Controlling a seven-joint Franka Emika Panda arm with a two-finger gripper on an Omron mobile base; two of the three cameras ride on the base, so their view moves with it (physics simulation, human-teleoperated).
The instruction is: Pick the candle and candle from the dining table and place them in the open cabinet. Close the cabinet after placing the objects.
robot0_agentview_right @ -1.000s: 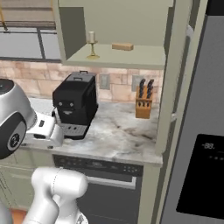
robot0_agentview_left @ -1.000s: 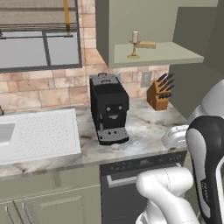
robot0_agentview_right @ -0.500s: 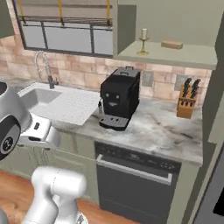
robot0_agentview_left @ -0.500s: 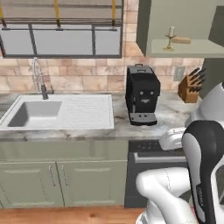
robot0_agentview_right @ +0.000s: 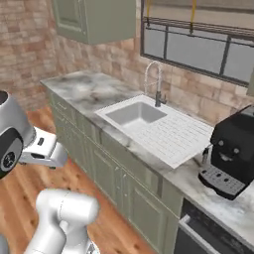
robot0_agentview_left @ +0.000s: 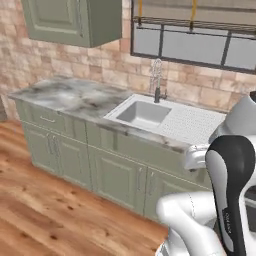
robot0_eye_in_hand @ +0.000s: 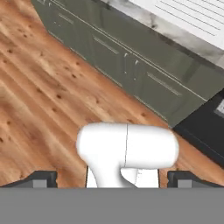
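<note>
Both candles, the dining table and the open cabinet are out of view. In the hand view my gripper [robot0_eye_in_hand: 113, 180] is open, its two dark fingertips [robot0_eye_in_hand: 41, 179] standing wide apart with nothing between them. It looks down at the wooden floor [robot0_eye_in_hand: 39, 87] in front of the low green cupboards [robot0_eye_in_hand: 131, 61]. My white hand [robot0_agentview_right: 42, 151] hangs tucked close to the arm, out over the floor and away from the counter.
A marble counter [robot0_agentview_left: 75, 95] with a white sink [robot0_agentview_left: 142, 112] and faucet [robot0_agentview_left: 157, 80] runs along the brick wall. A black coffee machine [robot0_agentview_right: 233, 149] stands at its right end. A shut green wall cupboard [robot0_agentview_left: 75, 20] hangs at the upper left.
The whole picture has swung left with the base: the open cabinet with a candle on its shelf and the knife block have left the views, and the sink and left counter have come in. Gripper stays open.
</note>
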